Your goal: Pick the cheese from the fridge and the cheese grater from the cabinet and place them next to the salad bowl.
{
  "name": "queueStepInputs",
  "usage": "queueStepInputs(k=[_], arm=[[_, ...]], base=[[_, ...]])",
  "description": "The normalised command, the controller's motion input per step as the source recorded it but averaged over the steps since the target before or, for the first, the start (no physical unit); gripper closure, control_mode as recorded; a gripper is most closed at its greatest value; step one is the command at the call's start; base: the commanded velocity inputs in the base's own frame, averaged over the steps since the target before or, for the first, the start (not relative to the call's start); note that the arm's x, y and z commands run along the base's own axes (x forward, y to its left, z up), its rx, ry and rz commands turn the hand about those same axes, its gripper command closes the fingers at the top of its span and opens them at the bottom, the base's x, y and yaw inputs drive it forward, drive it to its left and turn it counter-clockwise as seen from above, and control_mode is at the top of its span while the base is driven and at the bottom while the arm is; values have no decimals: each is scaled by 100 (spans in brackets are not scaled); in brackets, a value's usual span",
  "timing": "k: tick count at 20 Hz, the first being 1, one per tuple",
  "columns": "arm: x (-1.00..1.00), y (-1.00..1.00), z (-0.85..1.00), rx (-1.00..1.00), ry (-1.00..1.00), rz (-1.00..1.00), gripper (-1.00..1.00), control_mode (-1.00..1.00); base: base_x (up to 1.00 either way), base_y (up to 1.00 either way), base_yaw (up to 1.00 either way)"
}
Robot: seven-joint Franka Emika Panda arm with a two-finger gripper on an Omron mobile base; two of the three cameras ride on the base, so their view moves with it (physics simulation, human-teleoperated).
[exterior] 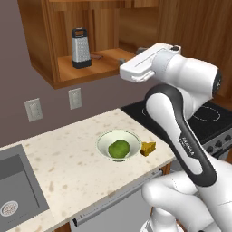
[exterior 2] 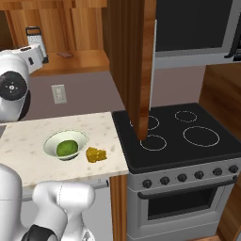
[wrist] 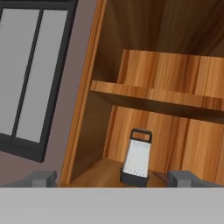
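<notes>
Main risk from here is tipping the cheese grater [wrist: 137, 158]: it's tall, narrow and tapered, standing upright on a small dark base on the bottom board of the cabinet [exterior: 47, 54], so a finger clipping one side on the way in would likely knock it over or shove it back toward the rear panel. Second risk is the cabinet itself: the plank shelf [wrist: 153, 95] sits above the grater, so a high approach could foul the wrist on it. The gripper [wrist: 113, 179] has jaws wide apart, nothing between them, and is lined up roughly on the grater but not yet at it. Grater look: metallic perforated faces, black loop handle on top. The handle is thin, so the body looks like the safer grasp. Cheese [exterior: 147, 148], a small yellow-orange chunk, already lies on the counter [exterior: 68, 158] just beside the salad bowl [exterior: 118, 145], which holds a green round item [exterior: 118, 148].
</notes>
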Motion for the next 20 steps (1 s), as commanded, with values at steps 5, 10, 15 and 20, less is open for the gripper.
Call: queueStepInputs(k=[5, 10, 15, 20], arm=[[32, 0, -26, 0, 0, 0, -100, -100], [14, 0, -18, 0, 0, 0, -100, -100], [0, 0, 0, 0, -2, 0, -100, -100], [1, 0, 6, 0, -3, 0, -100, -100]], base=[[0, 0, 0], [0, 0, 0], [0, 0, 0], [0, 0, 0]])
